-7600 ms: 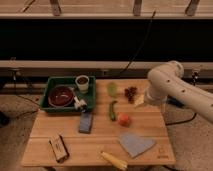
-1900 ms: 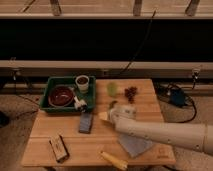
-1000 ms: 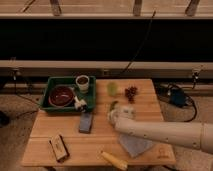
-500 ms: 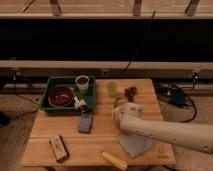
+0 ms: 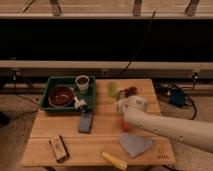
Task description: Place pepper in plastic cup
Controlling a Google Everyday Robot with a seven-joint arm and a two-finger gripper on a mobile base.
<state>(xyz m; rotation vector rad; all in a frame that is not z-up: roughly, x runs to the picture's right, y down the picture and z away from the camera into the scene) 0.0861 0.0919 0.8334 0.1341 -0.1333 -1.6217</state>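
Note:
The plastic cup (image 5: 113, 89) is a small pale yellow-green cup standing on the wooden table (image 5: 100, 140), towards the back middle. My gripper (image 5: 120, 105) is at the end of the white arm (image 5: 170, 129) that reaches in from the right. It is just in front of the cup and slightly to its right, low over the table. The dark green pepper shows in part behind the gripper; the spot where it lay is bare table. The round red fruit (image 5: 123, 125) peeks out at the arm's near edge.
A green tray (image 5: 49, 102) at the back left holds a dark red bowl (image 5: 61, 95) and a white cup (image 5: 82, 82). Dark grapes (image 5: 131, 91) lie right of the plastic cup. A dark block (image 5: 86, 122), a brown box (image 5: 59, 148), a yellow item (image 5: 115, 160) and a grey cloth (image 5: 135, 144) lie nearer the front.
The arm swung in from the right and first reached low towards the table's middle. Over the last second the gripper has moved back and right, towards the plastic cup.

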